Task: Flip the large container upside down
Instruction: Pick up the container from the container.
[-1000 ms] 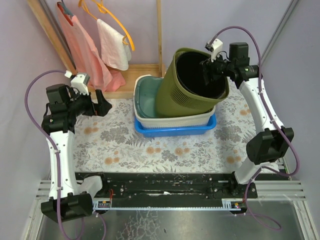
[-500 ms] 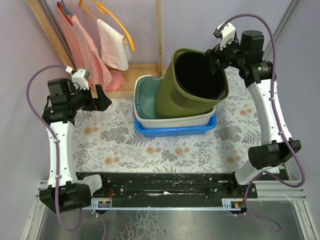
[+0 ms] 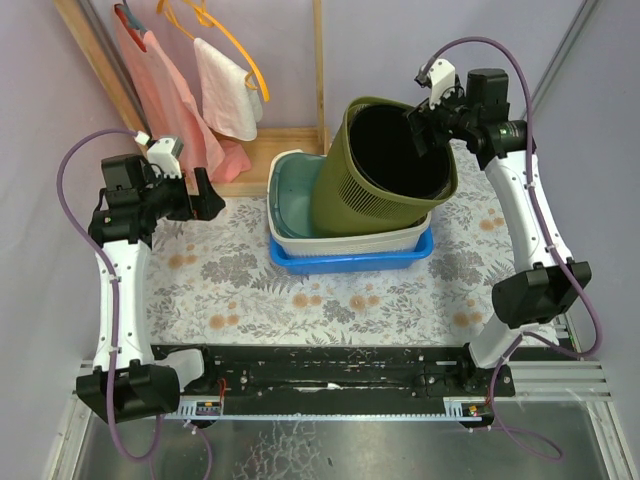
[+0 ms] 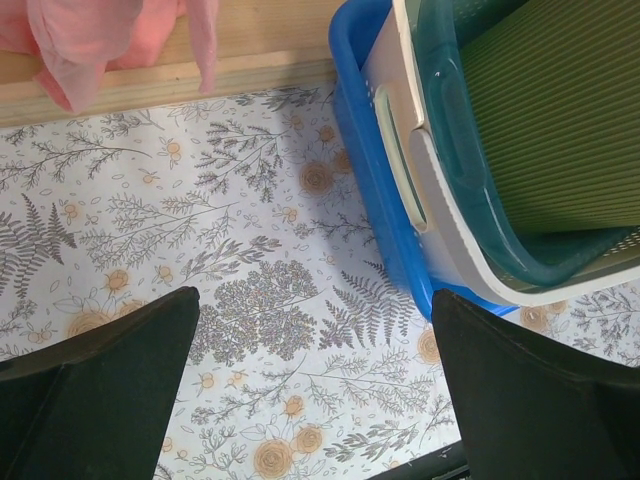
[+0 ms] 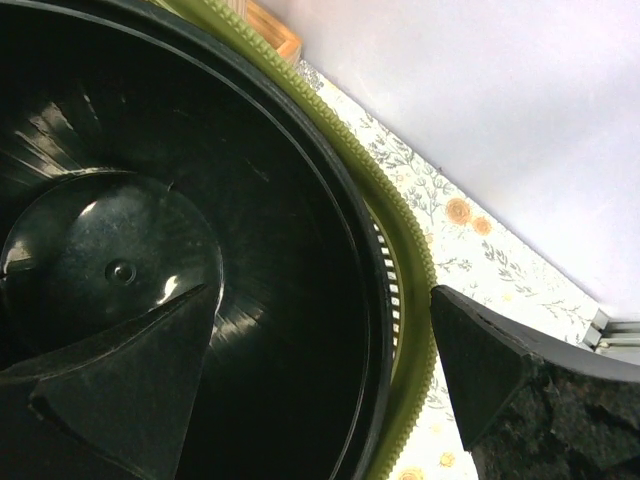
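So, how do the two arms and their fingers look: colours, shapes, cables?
The left arm and right arm match: white links between black joint housings. A purple cable loops along each, and a small white camera sits on each wrist. The fingers are matte black, broad and wedge-shaped.
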`<action>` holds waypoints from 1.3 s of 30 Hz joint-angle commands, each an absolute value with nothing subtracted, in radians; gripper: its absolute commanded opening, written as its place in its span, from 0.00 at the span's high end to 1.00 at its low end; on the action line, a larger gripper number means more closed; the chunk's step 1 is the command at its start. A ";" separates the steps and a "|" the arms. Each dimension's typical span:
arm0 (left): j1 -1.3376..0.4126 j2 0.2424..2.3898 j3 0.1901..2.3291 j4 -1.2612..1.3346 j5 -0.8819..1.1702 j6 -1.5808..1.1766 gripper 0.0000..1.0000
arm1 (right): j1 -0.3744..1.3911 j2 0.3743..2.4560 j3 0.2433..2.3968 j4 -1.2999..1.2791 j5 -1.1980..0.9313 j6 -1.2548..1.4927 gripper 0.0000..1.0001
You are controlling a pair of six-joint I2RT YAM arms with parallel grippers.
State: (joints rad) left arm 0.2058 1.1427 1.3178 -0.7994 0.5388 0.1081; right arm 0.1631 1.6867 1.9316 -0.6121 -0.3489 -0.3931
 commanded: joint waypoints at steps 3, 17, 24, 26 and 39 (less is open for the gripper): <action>0.192 1.133 1.313 -0.741 0.511 0.085 0.00 | 0.169 1.713 1.967 -0.598 -0.354 -0.395 0.04; 0.186 1.123 1.280 -0.724 0.487 0.088 0.00 | 0.168 1.751 1.973 -0.610 -0.410 -0.367 0.17; 0.185 1.117 1.280 -0.722 0.485 0.090 0.00 | 0.169 1.773 1.985 -0.669 -0.445 -0.386 0.58; 0.185 1.116 1.280 -0.722 0.486 0.091 0.00 | 0.168 1.779 1.984 -0.677 -0.432 -0.400 0.74; 0.175 1.123 1.344 -0.765 0.483 0.108 0.00 | 0.168 1.830 2.394 -0.922 -0.500 -0.383 1.00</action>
State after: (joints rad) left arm 0.1856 1.1271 1.2816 -0.7807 0.4892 0.0914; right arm 0.1486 1.8320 2.1506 -0.8078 -0.4488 -0.3874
